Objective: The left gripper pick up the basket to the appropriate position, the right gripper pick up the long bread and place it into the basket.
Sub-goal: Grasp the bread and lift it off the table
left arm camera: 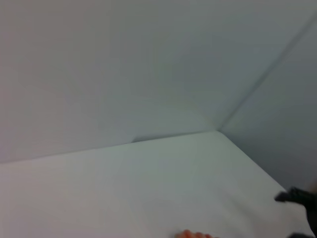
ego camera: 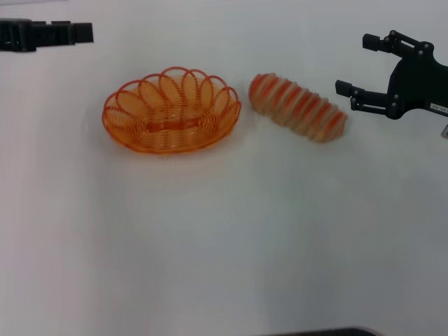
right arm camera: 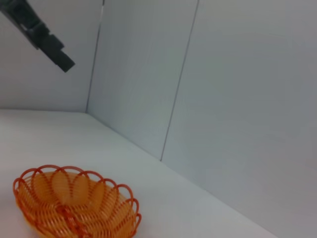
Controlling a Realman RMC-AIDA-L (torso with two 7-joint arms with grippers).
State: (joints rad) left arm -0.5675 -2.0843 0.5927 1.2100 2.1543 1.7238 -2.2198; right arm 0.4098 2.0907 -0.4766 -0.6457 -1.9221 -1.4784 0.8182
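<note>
The left hand (ego camera: pixel 82 32) hangs at the far left of the desk (ego camera: pixel 210 245), above its surface and well apart from the basket (ego camera: pixel 171 110). Whether its fingers are open or closed cannot be told.

The basket sits empty on the desk, left of centre, its long axis running left to right. It lies to the right of the left hand and nearer the robot.

The bread (ego camera: pixel 298 107) lies on the desk just beside the basket's right rim, apart from it. Its long axis slants from far-left to near-right.

The right hand (ego camera: pixel 360 66) is open and empty, jaws spread, near the bread's right end. The bread lies to its left, so the right hand is the nearer one.
</note>
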